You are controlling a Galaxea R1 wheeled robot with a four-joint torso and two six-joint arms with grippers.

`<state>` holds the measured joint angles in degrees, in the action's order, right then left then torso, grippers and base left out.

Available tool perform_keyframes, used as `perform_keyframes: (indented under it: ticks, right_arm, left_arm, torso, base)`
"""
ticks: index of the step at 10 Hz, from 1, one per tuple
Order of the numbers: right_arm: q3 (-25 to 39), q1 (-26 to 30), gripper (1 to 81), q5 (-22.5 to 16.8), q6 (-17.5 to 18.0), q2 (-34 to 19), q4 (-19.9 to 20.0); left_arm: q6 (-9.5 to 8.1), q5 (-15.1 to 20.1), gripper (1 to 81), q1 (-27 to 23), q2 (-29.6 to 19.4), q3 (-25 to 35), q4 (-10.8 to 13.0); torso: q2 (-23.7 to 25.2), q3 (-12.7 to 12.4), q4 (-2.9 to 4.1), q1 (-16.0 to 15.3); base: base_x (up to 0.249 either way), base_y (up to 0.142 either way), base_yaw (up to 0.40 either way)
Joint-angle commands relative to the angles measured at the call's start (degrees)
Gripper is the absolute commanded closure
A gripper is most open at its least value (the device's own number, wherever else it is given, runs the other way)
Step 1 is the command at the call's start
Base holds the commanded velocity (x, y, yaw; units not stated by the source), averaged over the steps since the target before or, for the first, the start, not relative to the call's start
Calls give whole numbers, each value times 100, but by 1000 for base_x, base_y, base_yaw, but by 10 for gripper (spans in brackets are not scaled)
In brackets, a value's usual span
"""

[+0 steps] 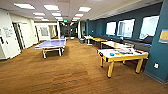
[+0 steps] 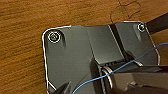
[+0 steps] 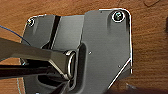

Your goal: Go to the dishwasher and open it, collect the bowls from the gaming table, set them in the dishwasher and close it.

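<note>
The gaming table (image 1: pixel 122 55), a long white-topped table with yellow frame and legs and a black corner, stands right of the brown carpet (image 1: pixel 70 75) against the teal wall (image 1: pixel 160 50). Small blurred items on it, orange and blue, are hard to identify. Whether either gripper is clenched or released cannot be told.

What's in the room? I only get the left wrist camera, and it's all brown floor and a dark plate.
Observer: The head camera shows a game table with yellow legs, ahead and to the right, beside a blue wall.
Operator: Is there stuff on it?
Observer: Yes, small colourful things lie on its white top. They are too blurred to say whether they are bowls.
Operator: Anything else to play on?
Observer: A ping-pong table stands further off, to the left.
</note>
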<state>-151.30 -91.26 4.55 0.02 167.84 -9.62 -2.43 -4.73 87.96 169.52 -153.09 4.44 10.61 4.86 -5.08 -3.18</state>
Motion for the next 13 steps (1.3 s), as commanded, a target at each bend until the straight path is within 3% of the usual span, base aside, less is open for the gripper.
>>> perform_keyframes:
  ticks: [1, 13]
  right_arm:
    - [-4, 288, 10, -253, 6, -29, 39]
    - [-13, 288, 10, -253, 6, -2, 30]
  left_arm:
    - [14, 253, 10, -318, -50, -11, -22]
    - [32, 244, 10, -300, -23, -11, -22]
  torso:
    - [0, 0, 0, 0]
    - [0, 0, 0, 2]
  base:
    - [191, 0, 0]
    - [191, 0, 0]
